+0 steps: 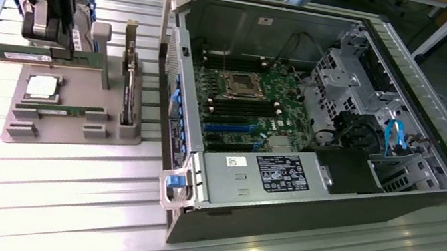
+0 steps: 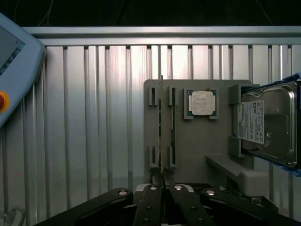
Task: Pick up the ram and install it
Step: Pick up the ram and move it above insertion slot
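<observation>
My gripper [image 1: 46, 43] is shut on the ram [image 1: 10, 53], a long green stick held level just above the grey holder tray [image 1: 69, 135] at the exterior view's left. Seen from the wrist, the ram [image 2: 161, 122] is edge-on, running straight out from between the closed fingertips of the gripper [image 2: 162, 180]. A second green stick [image 1: 59, 110] [image 2: 172, 125] lies in its slot on the tray. The open computer case [image 1: 392, 193] stands to the exterior view's right, with its motherboard [image 1: 252, 113] and dark memory slots [image 1: 216, 101] exposed.
On the tray sit a silver processor [image 1: 41, 86] [image 2: 202, 102], an upright dark expansion card [image 1: 128, 93] and a hard drive [image 2: 268, 125]. A teach pendant [image 2: 14, 66] lies on the ribbed metal table [image 1: 59, 200]. The case's raised side wall [image 1: 174, 43] stands between tray and motherboard.
</observation>
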Robot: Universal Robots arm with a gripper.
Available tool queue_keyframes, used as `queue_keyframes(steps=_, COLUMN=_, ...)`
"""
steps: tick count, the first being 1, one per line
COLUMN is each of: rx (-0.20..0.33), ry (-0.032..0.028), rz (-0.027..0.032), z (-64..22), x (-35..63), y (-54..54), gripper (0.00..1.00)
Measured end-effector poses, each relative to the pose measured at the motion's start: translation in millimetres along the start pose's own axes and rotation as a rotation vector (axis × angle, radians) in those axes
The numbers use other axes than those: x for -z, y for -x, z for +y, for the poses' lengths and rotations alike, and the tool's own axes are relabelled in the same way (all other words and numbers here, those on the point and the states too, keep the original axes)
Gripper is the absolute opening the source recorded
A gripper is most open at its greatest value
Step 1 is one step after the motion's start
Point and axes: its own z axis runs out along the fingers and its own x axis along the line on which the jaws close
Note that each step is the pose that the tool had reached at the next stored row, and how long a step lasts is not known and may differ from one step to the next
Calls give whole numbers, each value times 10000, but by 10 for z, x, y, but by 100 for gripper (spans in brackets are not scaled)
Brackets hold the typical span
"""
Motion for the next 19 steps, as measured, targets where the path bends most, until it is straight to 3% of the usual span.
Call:
queue_keyframes(steps=9, rx=-7, ry=3, rz=6, z=-7, x=55, y=1, gripper=12)
queue_keyframes(steps=19, rx=-10, ry=38, rz=35, z=-222, x=62, y=5, gripper=12)
